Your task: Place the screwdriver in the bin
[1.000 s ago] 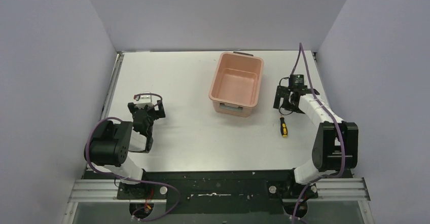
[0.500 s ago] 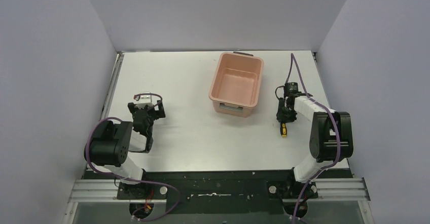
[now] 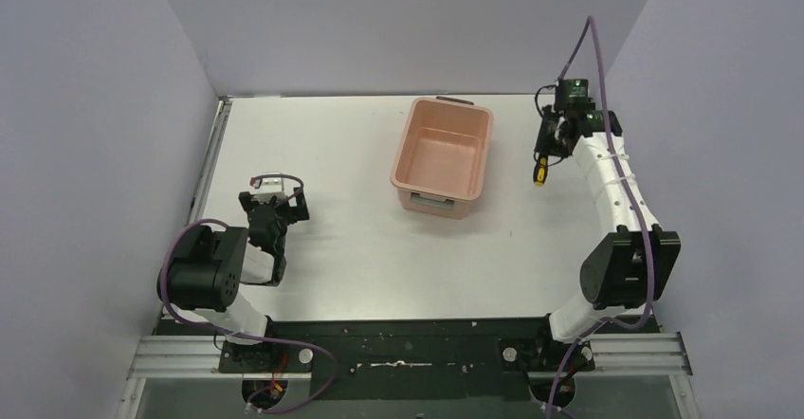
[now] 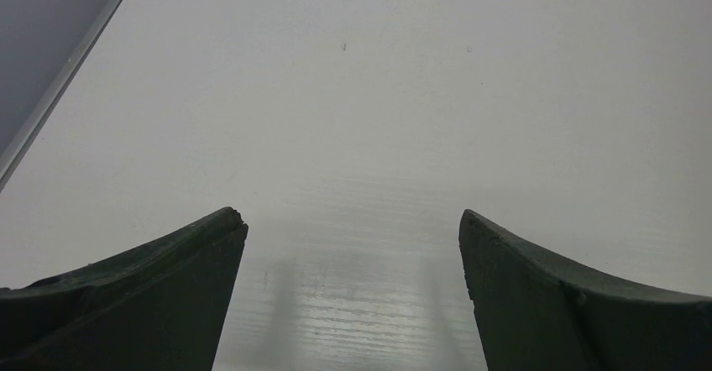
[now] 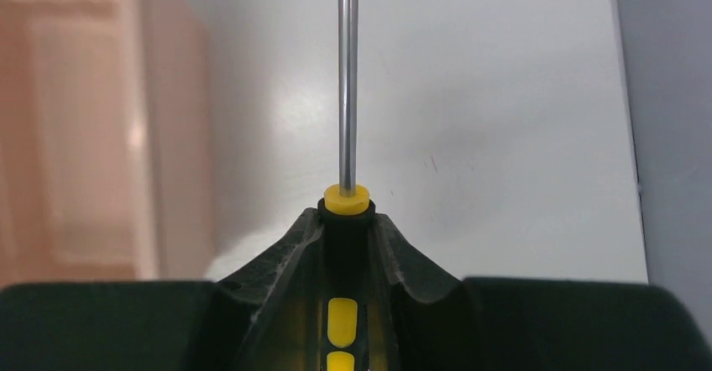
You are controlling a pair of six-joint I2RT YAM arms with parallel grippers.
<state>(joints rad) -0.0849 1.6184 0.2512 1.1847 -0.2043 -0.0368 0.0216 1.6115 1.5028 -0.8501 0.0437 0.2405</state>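
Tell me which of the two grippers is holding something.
The right gripper: its jaws are shut on the screwdriver handle. The left gripper has open jaws with only table between them.

Even bright light; soft shadows; table [image 4: 369, 321] glare under left wrist; bin [image 5: 84, 136] blurred.

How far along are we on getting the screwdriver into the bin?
Grasp done: the right gripper is shut on the screwdriver by its handle, holding it to the right of the bin. The bin looks empty. Left to do: carry it over the bin and release. The left gripper sits open, uninvolved.
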